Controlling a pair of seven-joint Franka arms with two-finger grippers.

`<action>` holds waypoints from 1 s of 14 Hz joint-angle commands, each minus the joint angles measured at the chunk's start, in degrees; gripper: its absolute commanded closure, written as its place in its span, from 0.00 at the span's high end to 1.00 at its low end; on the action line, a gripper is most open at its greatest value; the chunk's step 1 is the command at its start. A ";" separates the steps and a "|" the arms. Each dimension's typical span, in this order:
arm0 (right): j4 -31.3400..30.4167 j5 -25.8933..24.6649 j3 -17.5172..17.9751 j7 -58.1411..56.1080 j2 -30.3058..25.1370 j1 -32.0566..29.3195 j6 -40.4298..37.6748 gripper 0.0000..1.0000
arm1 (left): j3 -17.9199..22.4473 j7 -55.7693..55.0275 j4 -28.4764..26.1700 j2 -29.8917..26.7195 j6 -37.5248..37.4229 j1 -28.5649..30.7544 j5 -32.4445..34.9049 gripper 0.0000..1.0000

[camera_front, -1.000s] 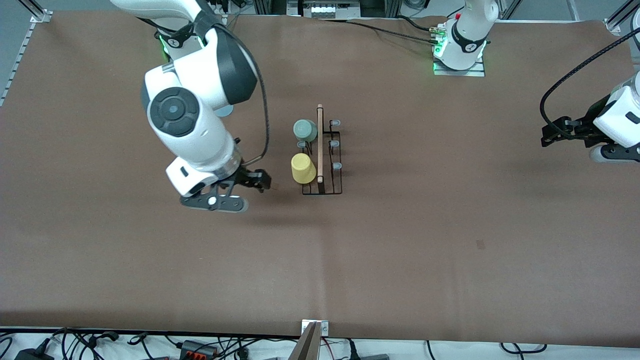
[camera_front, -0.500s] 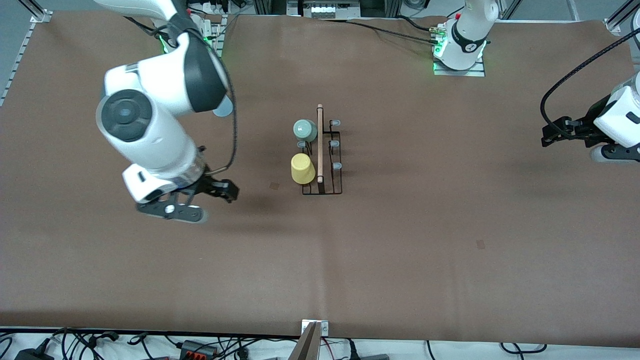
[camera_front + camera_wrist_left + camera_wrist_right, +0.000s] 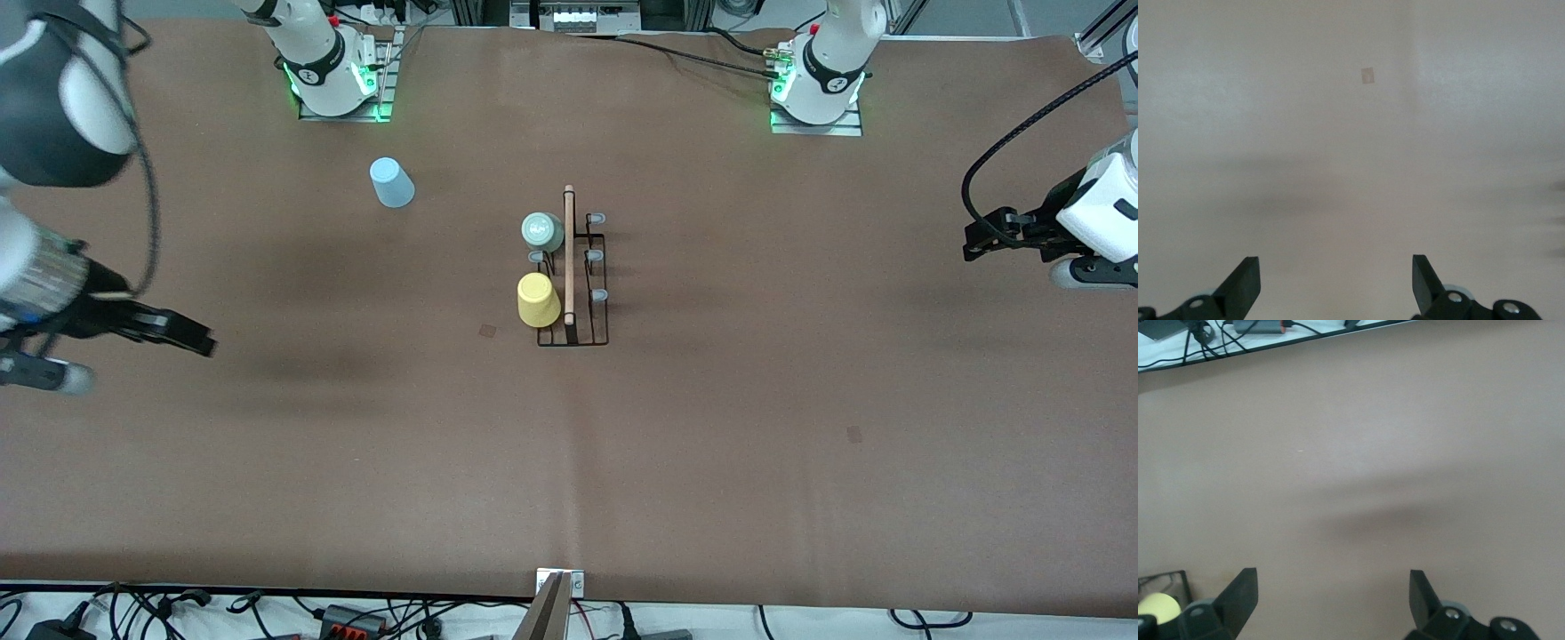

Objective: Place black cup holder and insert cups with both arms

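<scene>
The right gripper [image 3: 182, 338] hangs over bare tabletop [image 3: 356, 462] at the right arm's end, its fingers [image 3: 1238, 597] spread apart and holding nothing. Toward the middle, the light blue cup [image 3: 391, 182] stands mouth-down by itself, near the right arm's base and well apart from the black cup holder [image 3: 573, 276]. The holder stands mid-table; the mint green cup [image 3: 542, 231] and the yellow cup [image 3: 538, 299] sit upturned on its prongs, the yellow one nearer the front camera. At the other end the left gripper [image 3: 982, 238] waits over bare tabletop, fingers [image 3: 1241, 287] also apart and empty.

Two cups look seated, so the blue one seems to be the remaining step. The next move likely calls for an arm to reach it, grip it and lower it onto a free prong [image 3: 599, 295] beside the wooden handle [image 3: 569, 258]. Open room surrounds the blue cup; the handle and seated cups crowd the prongs.
</scene>
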 commanded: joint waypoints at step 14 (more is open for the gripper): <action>-28.65 -4.25 2.25 -11.55 -24.85 -5.01 0.77 1.00 | 0.05 1.32 1.01 -0.02 -0.98 0.15 -0.23 1.00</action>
